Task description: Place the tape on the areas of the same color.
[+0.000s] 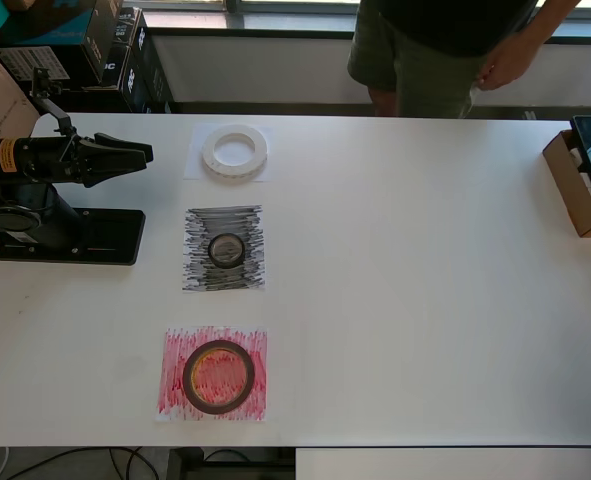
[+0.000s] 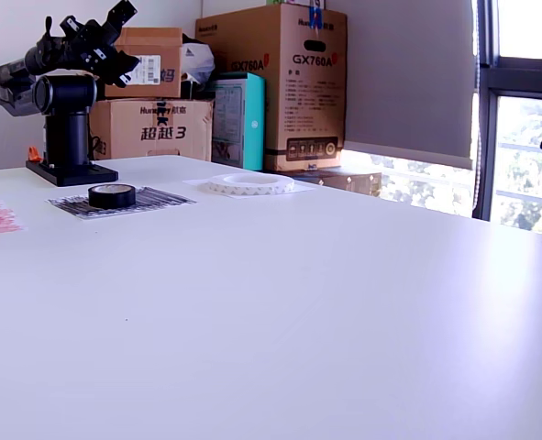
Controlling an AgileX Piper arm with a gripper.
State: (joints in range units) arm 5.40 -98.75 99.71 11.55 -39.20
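Tape rolls look light and stiff: white ring (image 1: 235,151), black roll (image 1: 226,249), red-brown ring (image 1: 218,377). Best hold is probably across one ring wall. The claw (image 1: 145,153) holds nothing; it is spread.

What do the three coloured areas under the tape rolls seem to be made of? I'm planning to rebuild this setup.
All three look like thin matte paper lying flat. The white sheet is plain. The black sheet and the red sheet show uneven scribbled strokes with white gaps, probably marker or crayon.
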